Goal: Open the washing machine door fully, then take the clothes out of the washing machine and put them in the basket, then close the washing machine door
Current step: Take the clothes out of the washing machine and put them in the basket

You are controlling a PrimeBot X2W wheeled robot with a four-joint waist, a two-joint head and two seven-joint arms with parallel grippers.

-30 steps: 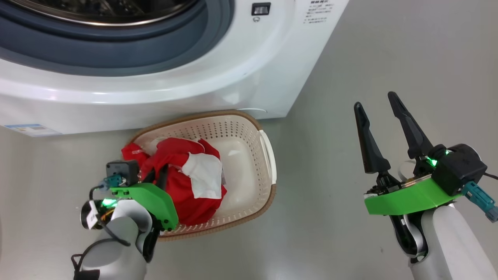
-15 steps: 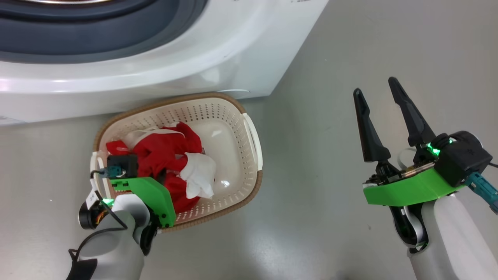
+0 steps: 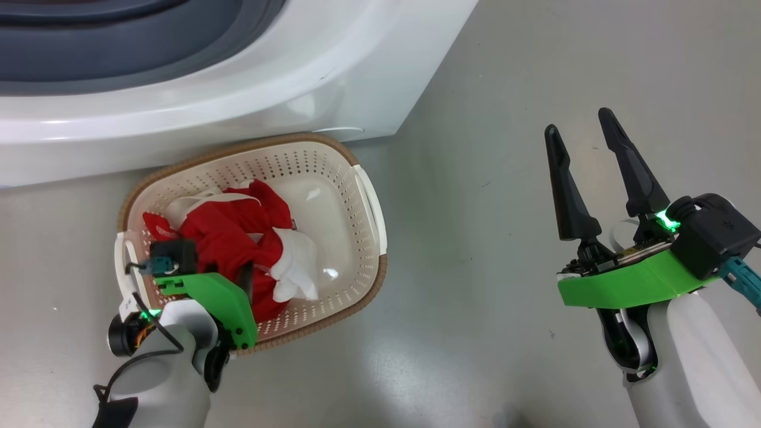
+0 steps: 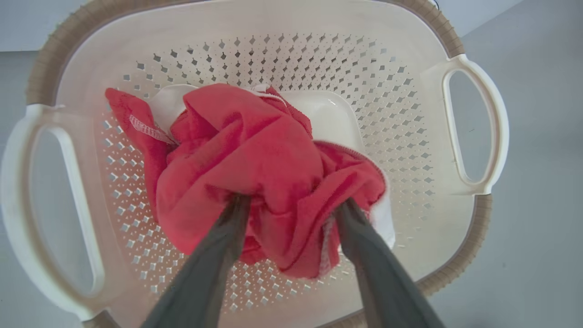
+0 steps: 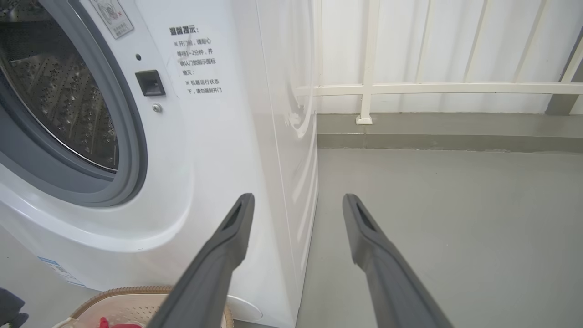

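The red and white clothes lie bunched in the left half of the cream basket. The basket stands on the floor against the front of the white washing machine. My left gripper reaches down into the basket, open, with its fingertips over folds of the red cloth. My right gripper hovers open and bare over the floor to the right of the machine's corner. The washing machine door is out of view. The steel drum stands uncovered.
Grey floor spreads to the right of the basket and machine. A white railing on a low kerb runs behind the machine's right side. The grey gasket ring frames the drum opening.
The left gripper's fingers have spread apart and the clothes have sunk lower into the basket. The head camera has shifted, sliding the machine and basket up and left. The right gripper stays open.
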